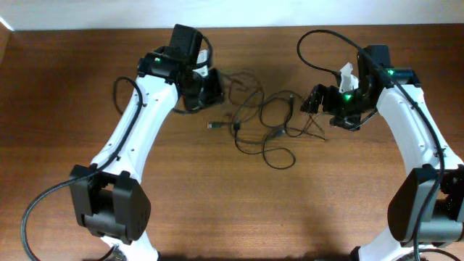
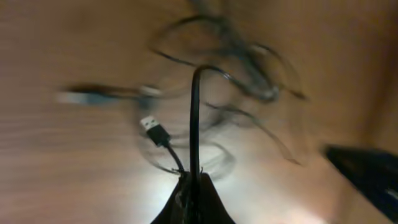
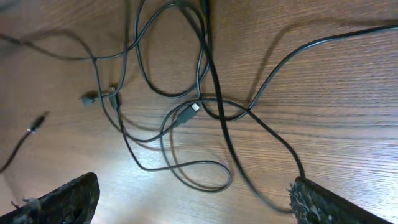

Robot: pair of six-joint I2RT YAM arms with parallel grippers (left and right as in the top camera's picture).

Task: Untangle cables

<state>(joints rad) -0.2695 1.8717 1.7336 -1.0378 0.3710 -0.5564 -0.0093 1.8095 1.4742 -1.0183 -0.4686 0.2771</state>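
Observation:
The cables (image 1: 262, 119) are thin black cords lying in a loose tangle of loops on the middle of the table. A silvery plug end (image 1: 215, 125) sticks out at the tangle's left. My left gripper (image 1: 209, 87) sits at the upper left of the tangle. In the blurred left wrist view it (image 2: 196, 198) is shut on a black cord (image 2: 194, 118) that rises from its tips, with a USB plug (image 2: 153, 128) beside it. My right gripper (image 1: 324, 110) is at the tangle's right edge. It (image 3: 194, 186) stands wide open over the cable loops (image 3: 199, 168), holding nothing.
The wooden table (image 1: 217, 196) ends at a back edge (image 1: 254, 27) just behind both arms. A thick black arm wire (image 1: 312, 43) loops above the right arm. Another arm wire (image 1: 117, 90) curves by the left arm. A small USB plug (image 3: 37, 123) hangs from the left gripper.

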